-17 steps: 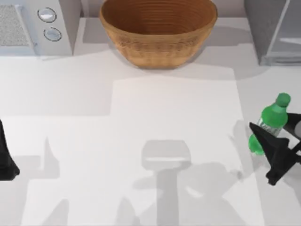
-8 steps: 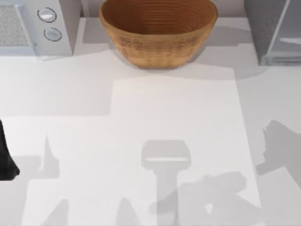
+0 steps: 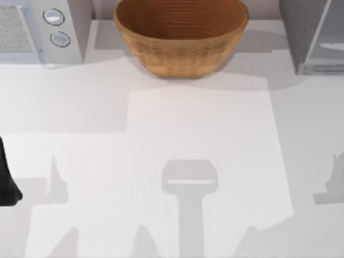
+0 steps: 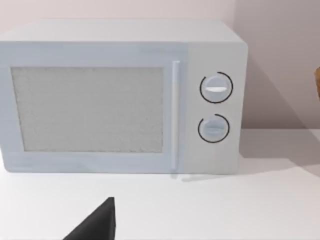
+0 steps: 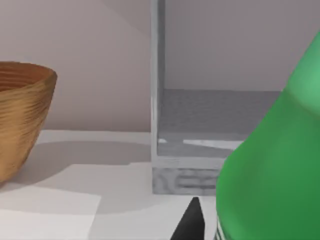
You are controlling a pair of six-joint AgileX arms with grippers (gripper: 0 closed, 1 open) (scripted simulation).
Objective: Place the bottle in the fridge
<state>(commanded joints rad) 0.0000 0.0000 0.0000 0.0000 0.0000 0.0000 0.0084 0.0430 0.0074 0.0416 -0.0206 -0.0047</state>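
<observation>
Two arms, one at work. The R gripper [image 5: 192, 222] grips the bottle [image 5: 270, 165]. In the R wrist view the green body looms close to the cam, with a black fingertip just beside its lower part and a bit of whitish label at the bottom edge. The fridge [image 5: 210, 125] is straight behind the bottle. Its grey textured inner floor shows past a pale upright edge, and the bottle is in front of it, not inside.

From the top, the fridge [image 3: 301, 32] sits at the table's [image 3: 161, 123] back R corner, the wicker bowl [image 3: 180, 37] at back centre and the microwave [image 3: 32, 32] w/ two round knobs at back L. A shadow lies at the table's R edge, approx. mid-depth.

The L arm [image 3: 6, 183] is parked at the table's L edge. The L gripper [image 4: 97, 225] faces the microwave front in the L wrist view, well apart from it and above bare table. Can't tell its grip state.
</observation>
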